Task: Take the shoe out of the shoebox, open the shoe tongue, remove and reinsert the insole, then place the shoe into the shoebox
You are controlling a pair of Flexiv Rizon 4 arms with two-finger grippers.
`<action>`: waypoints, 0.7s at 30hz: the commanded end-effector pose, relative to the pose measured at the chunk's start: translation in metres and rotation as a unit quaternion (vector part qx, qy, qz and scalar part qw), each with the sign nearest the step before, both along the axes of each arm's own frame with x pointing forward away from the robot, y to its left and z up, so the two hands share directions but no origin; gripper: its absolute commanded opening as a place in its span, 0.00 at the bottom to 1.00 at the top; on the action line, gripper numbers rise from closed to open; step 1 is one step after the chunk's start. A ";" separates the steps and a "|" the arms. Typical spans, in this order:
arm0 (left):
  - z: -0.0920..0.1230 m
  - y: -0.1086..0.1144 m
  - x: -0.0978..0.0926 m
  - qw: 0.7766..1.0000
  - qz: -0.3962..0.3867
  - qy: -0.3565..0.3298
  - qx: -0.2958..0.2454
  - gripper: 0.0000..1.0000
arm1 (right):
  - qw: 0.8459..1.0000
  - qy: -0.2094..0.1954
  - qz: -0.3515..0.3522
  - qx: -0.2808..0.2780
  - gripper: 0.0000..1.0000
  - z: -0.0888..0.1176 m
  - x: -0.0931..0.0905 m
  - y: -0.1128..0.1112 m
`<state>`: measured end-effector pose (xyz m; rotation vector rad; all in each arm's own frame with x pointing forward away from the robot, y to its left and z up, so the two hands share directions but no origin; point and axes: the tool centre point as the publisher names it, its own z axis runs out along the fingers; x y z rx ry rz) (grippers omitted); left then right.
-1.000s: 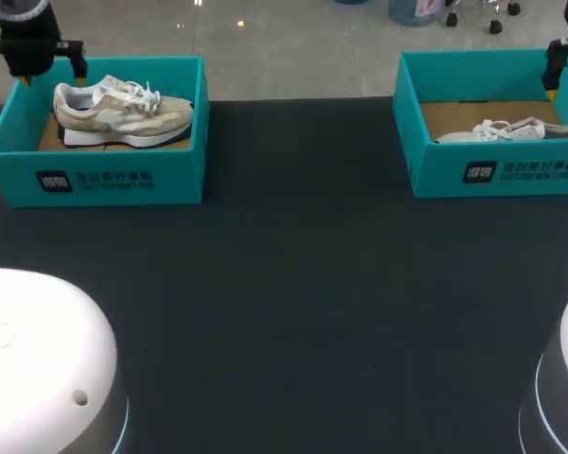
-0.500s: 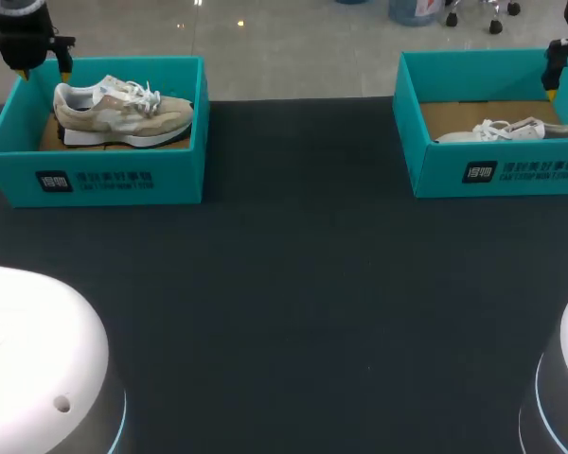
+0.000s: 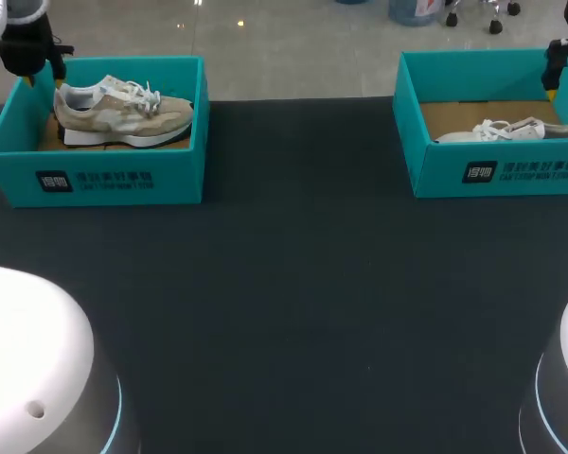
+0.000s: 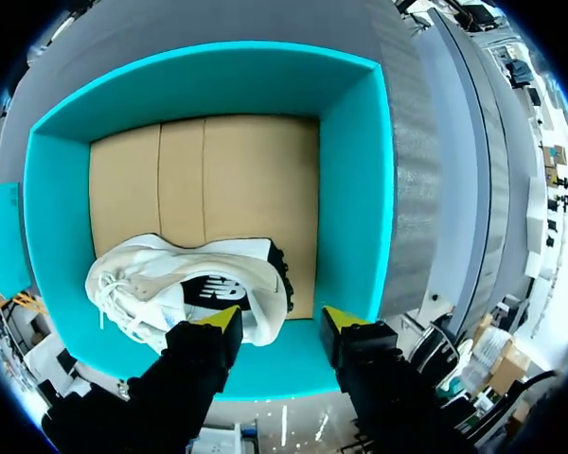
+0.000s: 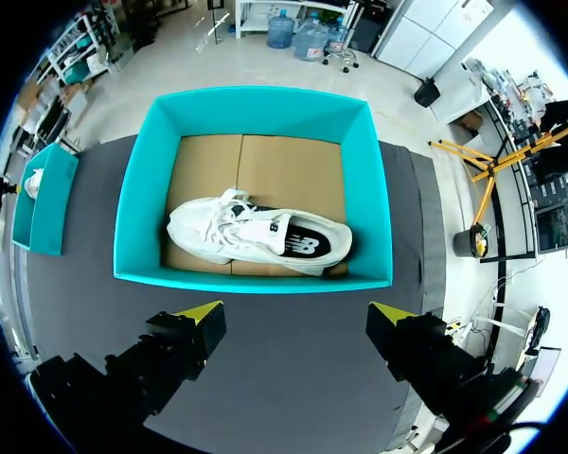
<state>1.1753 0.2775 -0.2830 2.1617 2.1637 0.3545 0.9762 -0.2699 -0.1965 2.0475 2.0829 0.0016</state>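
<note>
Step 1: shoe not yet out. Beige shoe (image 3: 123,109) sits in left shoebox (image 3: 95,180). Left gripper (image 4: 279,326) hovers over heel end, fingers spread, empty. Right gripper (image 5: 296,312) also spread, above 2nd shoebox (image 5: 256,284). Next, probably: lower left, pinch heel collar.

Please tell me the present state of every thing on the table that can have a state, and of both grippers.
left shoebox: open, no lid, shoe inside
beige shoe: in the left shoebox, not gripped
right shoebox: open, no lid, shoe inside
white shoe: in the right shoebox, not gripped
left gripper: open, holding nothing, above the left shoebox's edge
right gripper: open, holding nothing
</note>
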 end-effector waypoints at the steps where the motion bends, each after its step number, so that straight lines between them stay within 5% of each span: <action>1: -0.009 0.001 0.021 1.000 -0.001 0.019 -0.006 0.64 | 1.000 -0.001 0.000 0.000 1.00 0.000 -0.001 0.000; 8: -0.005 -0.004 0.015 0.999 -0.016 0.023 -0.029 0.99 | 1.000 -0.001 0.000 0.000 1.00 0.000 -0.001 0.000; 21: -0.010 -0.008 0.013 0.999 -0.023 0.028 -0.012 1.00 | 1.000 -0.001 0.000 0.000 1.00 0.000 -0.001 0.000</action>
